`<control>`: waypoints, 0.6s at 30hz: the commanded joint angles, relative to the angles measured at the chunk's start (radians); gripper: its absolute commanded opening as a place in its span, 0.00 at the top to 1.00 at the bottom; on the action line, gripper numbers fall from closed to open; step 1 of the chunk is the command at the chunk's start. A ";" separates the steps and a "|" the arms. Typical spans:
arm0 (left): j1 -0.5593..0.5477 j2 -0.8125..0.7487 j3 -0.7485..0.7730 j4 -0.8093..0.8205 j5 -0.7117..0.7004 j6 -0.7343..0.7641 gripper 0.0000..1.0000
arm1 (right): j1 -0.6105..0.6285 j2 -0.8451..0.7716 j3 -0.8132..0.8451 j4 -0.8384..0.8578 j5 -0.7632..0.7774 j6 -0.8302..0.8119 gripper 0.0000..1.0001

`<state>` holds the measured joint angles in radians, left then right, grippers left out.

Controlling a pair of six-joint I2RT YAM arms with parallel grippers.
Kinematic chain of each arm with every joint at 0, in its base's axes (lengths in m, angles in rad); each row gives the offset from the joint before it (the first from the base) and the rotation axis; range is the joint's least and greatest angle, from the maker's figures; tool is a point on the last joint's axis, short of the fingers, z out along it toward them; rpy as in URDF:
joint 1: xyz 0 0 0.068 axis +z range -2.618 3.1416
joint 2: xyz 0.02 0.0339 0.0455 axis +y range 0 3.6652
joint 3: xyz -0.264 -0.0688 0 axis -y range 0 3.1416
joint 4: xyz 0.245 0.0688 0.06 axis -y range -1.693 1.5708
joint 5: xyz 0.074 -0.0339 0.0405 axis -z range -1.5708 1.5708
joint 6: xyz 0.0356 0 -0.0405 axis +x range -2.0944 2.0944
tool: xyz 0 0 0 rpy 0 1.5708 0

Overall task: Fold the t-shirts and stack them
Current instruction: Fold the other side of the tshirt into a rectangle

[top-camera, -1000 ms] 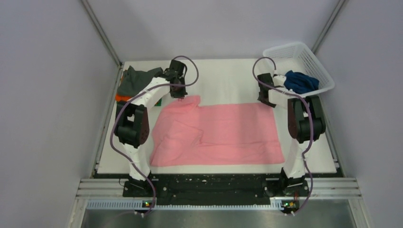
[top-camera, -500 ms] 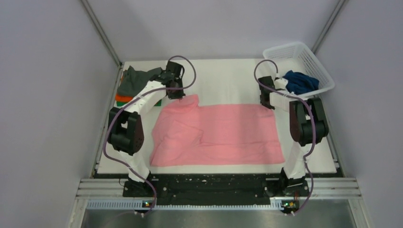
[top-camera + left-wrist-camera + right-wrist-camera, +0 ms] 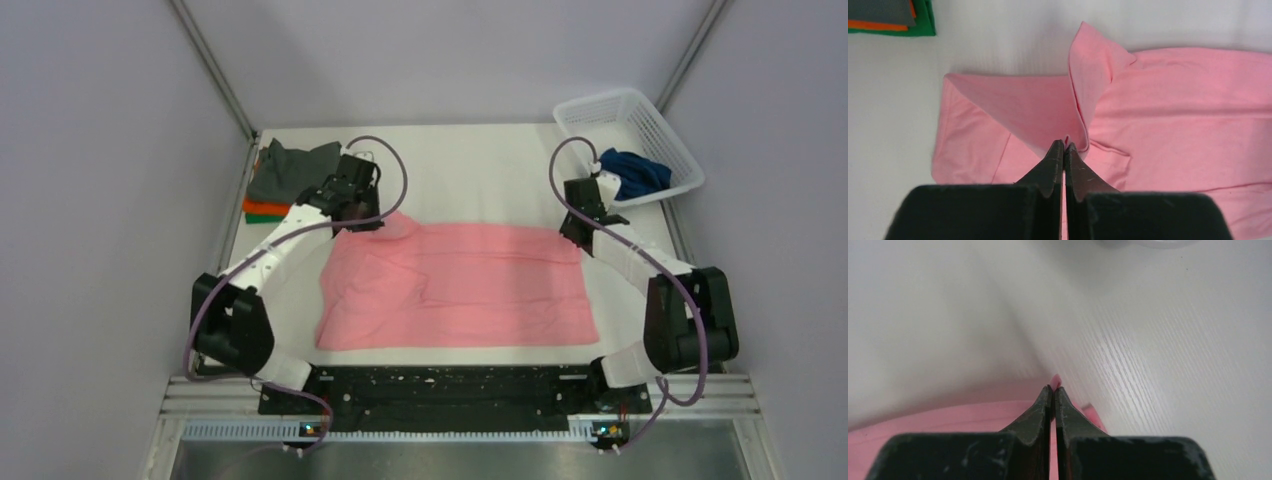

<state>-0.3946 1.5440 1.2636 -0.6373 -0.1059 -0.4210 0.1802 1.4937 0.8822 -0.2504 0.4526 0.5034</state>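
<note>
The pink t-shirt lies spread across the middle of the table. My left gripper is shut on its far left corner, which is lifted and folded toward me; in the left wrist view the pink cloth is pinched between the jaws. My right gripper is shut on the shirt's far right corner; in the right wrist view a tip of pink cloth pokes out past the jaws. The dark grey shirt tops the orange and green ones at the far left. The navy shirt lies in the basket.
The white lattice basket stands at the far right corner. The folded stack sits by the left wall, and shows in the left wrist view's top left corner. Bare white table lies beyond the pink shirt.
Both grippers have moved toward me, drawing the pink shirt's far edge with them. The arms' elbows have swung outward and lower.
</note>
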 commanded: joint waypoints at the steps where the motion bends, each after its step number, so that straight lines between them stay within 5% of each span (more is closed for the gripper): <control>1: -0.023 -0.171 -0.102 0.027 -0.039 -0.021 1.00 | -0.001 -0.120 -0.057 0.015 -0.048 -0.046 1.00; 18: -0.063 -0.634 -0.467 -0.041 -0.077 -0.207 1.00 | -0.002 -0.354 -0.178 -0.100 0.018 -0.066 1.00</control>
<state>-0.4515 0.9966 0.8627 -0.6704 -0.1619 -0.5415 0.1802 1.1885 0.7261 -0.3214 0.4244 0.4522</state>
